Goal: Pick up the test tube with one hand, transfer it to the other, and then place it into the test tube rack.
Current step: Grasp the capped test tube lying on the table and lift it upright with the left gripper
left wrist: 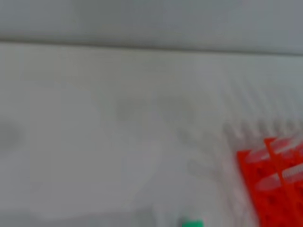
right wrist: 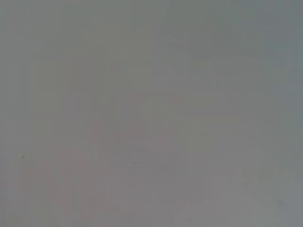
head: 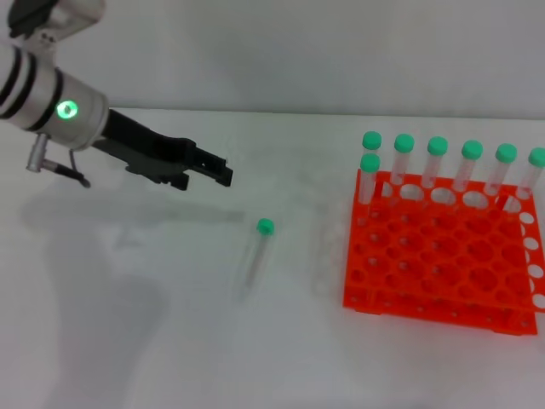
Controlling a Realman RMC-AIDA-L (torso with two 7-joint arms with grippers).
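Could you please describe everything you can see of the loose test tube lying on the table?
The test tube is a slim, clear, plastic-looking tube with a round green cap. It lies flat on the white table, cap pointing away from the robot, left of the orange-red rack and apart from it. Nothing grips it; the left claw hovers up and to its left, not touching.

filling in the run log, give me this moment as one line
stage: reaching | left gripper: in the air, up-left of the loose tube, not touching | tube: lying on table | rack: seven tubes standing | right gripper: out of view
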